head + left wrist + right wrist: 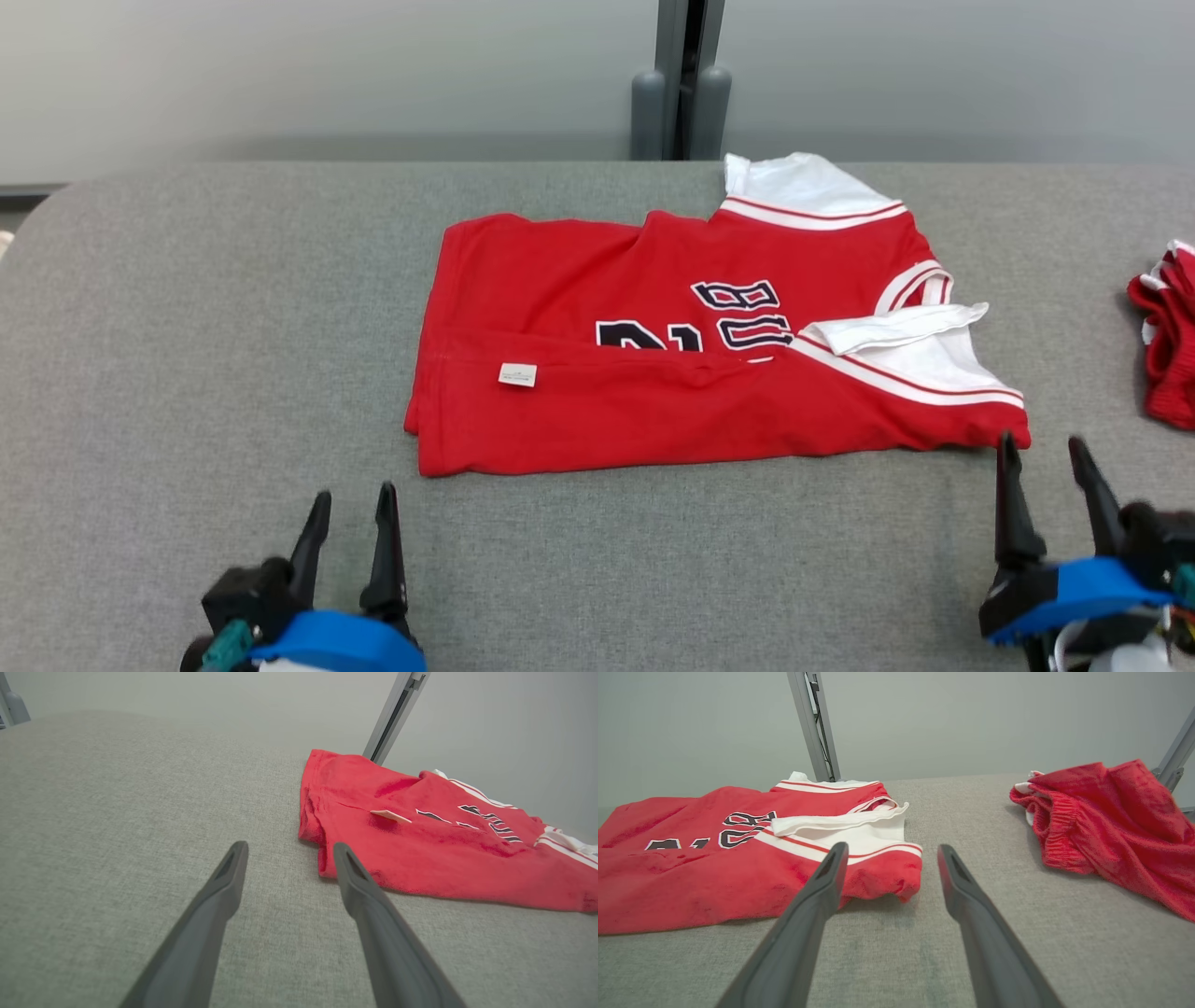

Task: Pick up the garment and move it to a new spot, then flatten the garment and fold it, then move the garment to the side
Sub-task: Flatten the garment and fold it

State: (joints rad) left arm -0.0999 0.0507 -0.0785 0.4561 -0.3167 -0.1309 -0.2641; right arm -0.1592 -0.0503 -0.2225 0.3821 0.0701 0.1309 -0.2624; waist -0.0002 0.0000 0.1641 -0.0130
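At the lower left the left hand [354,492] hovers over the grey desk [187,327], its two fingers spread wide and holding nothing. It is a little apart from the near left corner of the red jersey [653,411].

The jersey lies flat in the middle of the desk, hem to the left and shoulders to the right. Its near long side looks turned over onto the body, with a small white label [517,374] facing up and part of the dark lettering covered. How many layers sit along that near edge is hard to tell from here. White sleeves with red stripes lie at the right end.

The cloth is likely soft, light and limp, so it will sag and unfold if it is lifted by one point only. It may also cling a bit to the rough desk cover. The best places to hold are probably the two near corners, pinching every layer at once.

The right hand [1041,441] is also wide and empty, with one fingertip just beside the jersey's near right corner. A second red garment [1167,364] lies bunched at the far right.
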